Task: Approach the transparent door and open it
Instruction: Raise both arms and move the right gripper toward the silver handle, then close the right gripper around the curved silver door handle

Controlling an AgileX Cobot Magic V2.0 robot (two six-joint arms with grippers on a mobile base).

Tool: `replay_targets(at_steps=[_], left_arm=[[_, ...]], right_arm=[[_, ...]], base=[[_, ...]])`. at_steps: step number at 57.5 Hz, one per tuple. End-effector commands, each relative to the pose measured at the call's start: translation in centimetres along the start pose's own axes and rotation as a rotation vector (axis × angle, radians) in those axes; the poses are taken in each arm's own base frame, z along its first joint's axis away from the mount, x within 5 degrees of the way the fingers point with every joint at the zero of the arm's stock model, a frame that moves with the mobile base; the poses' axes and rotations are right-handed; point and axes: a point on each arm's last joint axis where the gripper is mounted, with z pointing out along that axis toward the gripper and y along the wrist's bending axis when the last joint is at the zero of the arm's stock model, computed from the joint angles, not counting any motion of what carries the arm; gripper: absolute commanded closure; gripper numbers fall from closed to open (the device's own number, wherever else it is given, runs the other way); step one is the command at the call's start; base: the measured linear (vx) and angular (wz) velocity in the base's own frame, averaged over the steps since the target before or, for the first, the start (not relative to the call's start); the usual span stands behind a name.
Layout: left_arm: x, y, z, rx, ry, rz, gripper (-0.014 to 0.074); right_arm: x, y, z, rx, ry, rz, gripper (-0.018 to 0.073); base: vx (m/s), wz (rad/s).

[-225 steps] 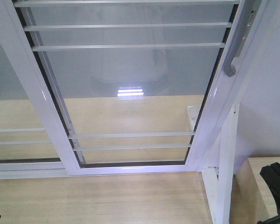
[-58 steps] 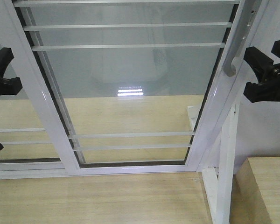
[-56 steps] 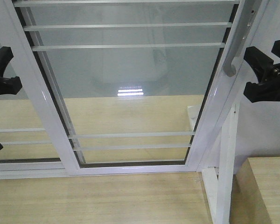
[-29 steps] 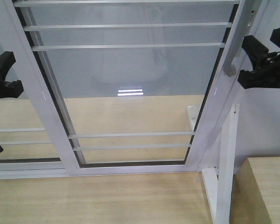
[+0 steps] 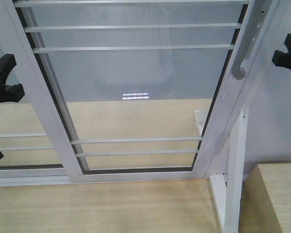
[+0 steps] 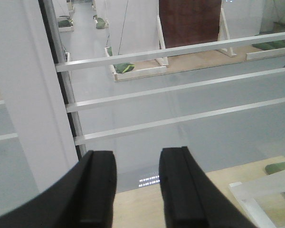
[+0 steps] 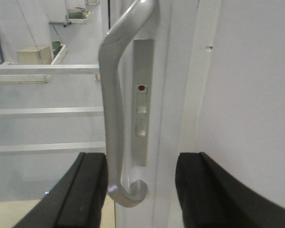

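- Door (image 5: 136, 82): clear glass in a white frame with thin cross bars. It fills the front view, handle edge on the right against the wall post. Judged shut.
- Left gripper (image 6: 137, 190): jaws apart, empty, facing the glass near the door's left edge.
- Right gripper (image 7: 141, 190): jaws apart, empty, lined up on the handle's lower end without touching it.
- Handle (image 7: 113, 114): grey, curved, upright, beside the lock plate (image 7: 140, 118).
- Step in hand: reaching for the handle.
- Next move, as judged: advance the right gripper, clamp the handle, draw the door leftward.

Bright, cool, even light, with faint shadows. A dotted lamp reflection (image 5: 135, 95) glares on the transparent door (image 5: 136, 73), between the left fingers (image 6: 97, 190), which look soft. Frame lines lean toward the edges.
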Motion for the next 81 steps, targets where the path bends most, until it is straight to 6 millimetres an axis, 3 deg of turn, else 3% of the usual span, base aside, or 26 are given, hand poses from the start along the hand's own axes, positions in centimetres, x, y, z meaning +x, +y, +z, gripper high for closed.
replay_targets(at_steps=[1, 24, 35, 54, 81], left_arm=[[-2.2, 0.2, -0.3, -0.014, -0.127, -0.012, 0.0216], [-2.2, 0.2, -0.3, -0.014, -0.127, -0.012, 0.0216], [-2.2, 0.2, -0.3, -0.014, -0.127, -0.012, 0.0216], [-2.2, 0.2, -0.3, -0.014, -0.127, -0.012, 0.0216], [-2.2, 0.2, -0.3, -0.014, -0.127, -0.011, 0.0216]], right_arm=[[-2.9, -0.8, 1.0, 0.042, -0.153, -0.006, 0.0142], [-3.4, -0.7, 8.7, 0.045, -0.116, 0.010, 0.0142], [-3.0, -0.5, 10.9, 0.026, -0.085, -0.013, 0.0150], [-3.3, 2.7, 12.2, -0.111, -0.121, -0.116, 0.0164], [-2.2, 2.7, 13.7, -0.125, -0.187, -0.058, 0.0164]], base=[[0.00, 0.00], [0.00, 0.00], [0.00, 0.00], [0.00, 0.00], [0.00, 0.00]])
